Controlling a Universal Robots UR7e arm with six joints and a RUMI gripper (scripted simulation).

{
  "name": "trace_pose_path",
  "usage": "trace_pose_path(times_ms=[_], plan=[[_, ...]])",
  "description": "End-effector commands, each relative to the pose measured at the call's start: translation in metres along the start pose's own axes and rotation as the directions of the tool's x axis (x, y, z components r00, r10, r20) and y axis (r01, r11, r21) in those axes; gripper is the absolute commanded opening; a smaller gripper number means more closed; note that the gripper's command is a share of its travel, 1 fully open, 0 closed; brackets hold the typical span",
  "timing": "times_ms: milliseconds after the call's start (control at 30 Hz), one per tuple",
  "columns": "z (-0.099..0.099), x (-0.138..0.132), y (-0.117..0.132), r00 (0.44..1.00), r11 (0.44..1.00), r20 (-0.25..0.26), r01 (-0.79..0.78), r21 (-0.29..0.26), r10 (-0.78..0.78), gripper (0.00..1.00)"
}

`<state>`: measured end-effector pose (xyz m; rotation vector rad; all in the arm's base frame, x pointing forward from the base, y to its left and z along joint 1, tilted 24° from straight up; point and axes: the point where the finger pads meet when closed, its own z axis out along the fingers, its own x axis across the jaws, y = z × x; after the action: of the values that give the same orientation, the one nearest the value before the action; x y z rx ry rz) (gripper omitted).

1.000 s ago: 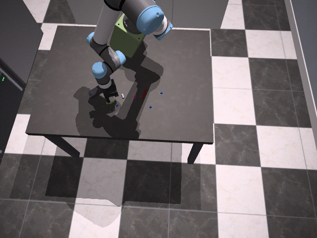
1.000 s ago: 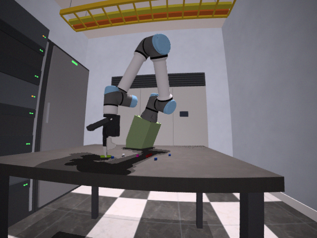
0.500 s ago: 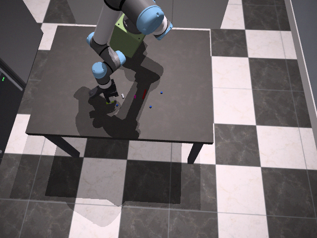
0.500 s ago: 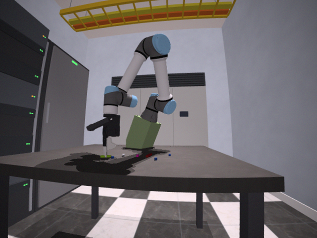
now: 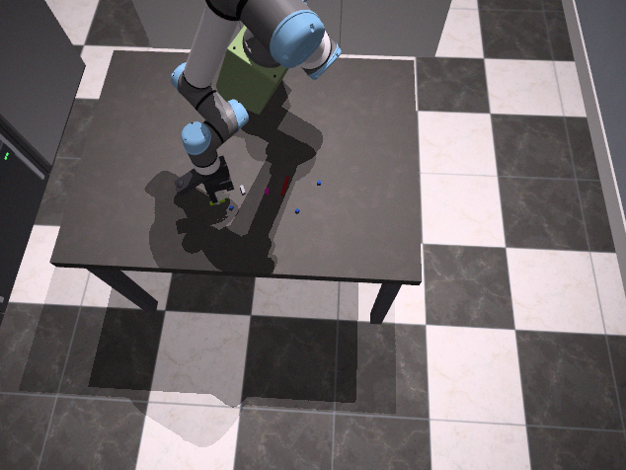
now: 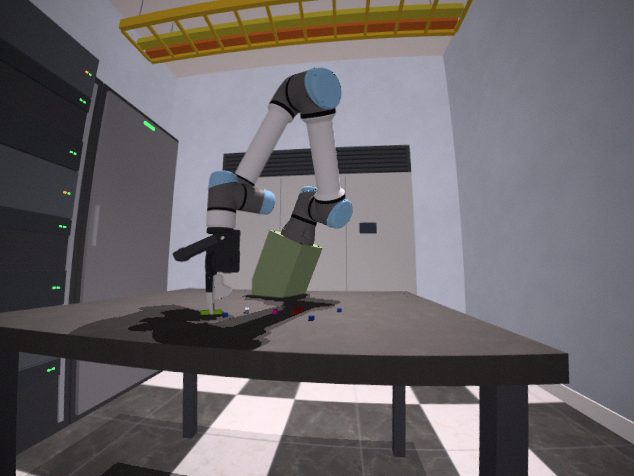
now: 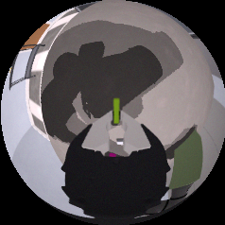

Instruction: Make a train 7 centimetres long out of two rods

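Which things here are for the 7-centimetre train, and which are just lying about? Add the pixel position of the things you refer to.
For the job:
- lime rod point(image 5: 211, 203) point(image 6: 204, 312) point(image 7: 116, 106), clamped in the pincer point(image 5: 216, 200) point(image 6: 210, 310) point(image 7: 116, 111)
- magenta rod point(image 5: 267, 191) point(image 6: 275, 311) point(image 7: 112, 155)

Lying about:
- red rod point(image 5: 284, 186) point(image 6: 297, 311)
- pale grey rod point(image 5: 242, 190) point(image 6: 246, 309) point(image 7: 120, 141)
- three blue rods point(image 5: 231, 207) point(image 5: 297, 210) point(image 5: 319, 183) point(image 6: 224, 314) point(image 6: 311, 318) point(image 6: 339, 309)

Exposure: dim tabletop; I read brighter white floor tiles.
Shadows: dark cores, paler overlapping fringes.
Wrist view: circular, curved edges, black corners.
Small rods: coarse, low detail.
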<state>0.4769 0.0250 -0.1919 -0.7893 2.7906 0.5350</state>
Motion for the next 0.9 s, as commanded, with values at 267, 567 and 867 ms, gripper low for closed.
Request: trace_pose_path(times_ms=[267, 567, 867], plan=[[-0.026, 0.0, 0.0, 1.0, 1.0, 0.001, 0.0, 0.001, 0.0, 0.0], [-0.07, 0.0, 0.0, 1.0, 1.0, 0.001, 0.0, 0.001, 0.0, 0.0], [-0.094, 0.0, 0.0, 1.0, 1.0, 0.001, 0.0, 0.001, 0.0, 0.0]])
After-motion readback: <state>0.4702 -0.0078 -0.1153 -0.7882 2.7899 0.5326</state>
